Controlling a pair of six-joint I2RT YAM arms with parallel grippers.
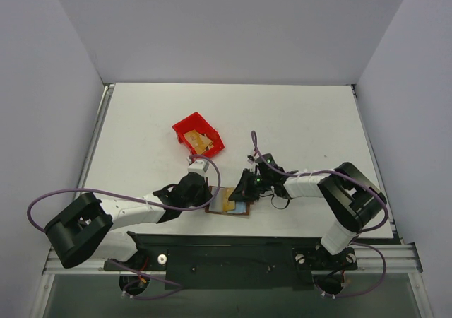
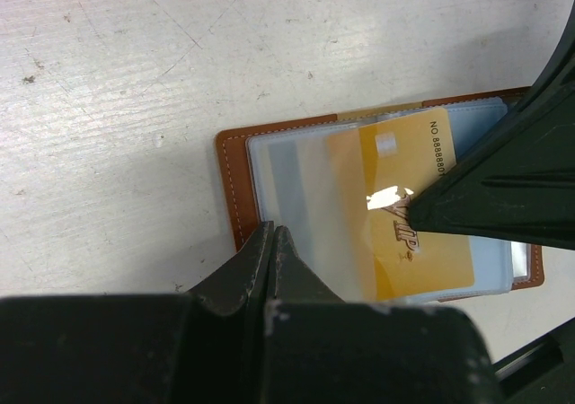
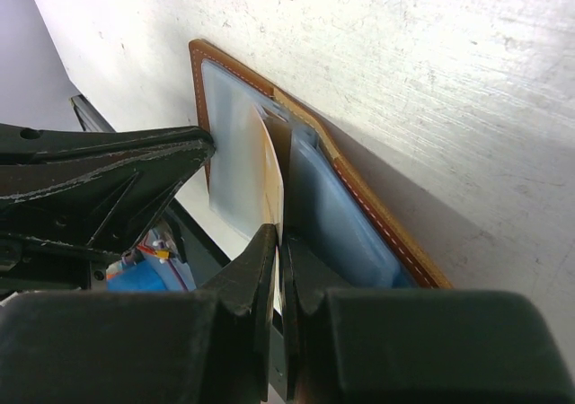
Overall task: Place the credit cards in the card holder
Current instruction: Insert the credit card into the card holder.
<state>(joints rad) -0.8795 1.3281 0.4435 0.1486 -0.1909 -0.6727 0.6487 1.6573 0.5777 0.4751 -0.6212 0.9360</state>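
Desk: white, scuffed surface. It carries every item listed below.
Left arm: lies low over the near-left part of the desk, with its wrist reaching the card holder from the left.
Right arm: folded in from the near-right corner, with its wrist reaching the same holder from the right.
Red bin: plastic, standing farther back than both wrists and well apart from the holder.
Card holder: brown with a stitched border. It lies open and flat on the desk near the front edge, between the two wrists, inside face up.
Pocket panels: light blue and translucent, covering the inner face of the holder.
Left fingers: fully closed. The tips meet on the near edge of a pocket panel, and we read this as a pinch on that panel of the card holder.
Right fingers: closed on the edge of one credit card. In the right wrist view we see the thin card edge running in between the tips.
Credit card: gold, with a printed number along one end. It lies skewed across the open holder. Its left portion shows hazily through a translucent panel and the rest is bare. In the right wrist view it bows upward from the holder.
Spare credit cards: gold-tan, lying inside the red bin. We cannot tell how many.
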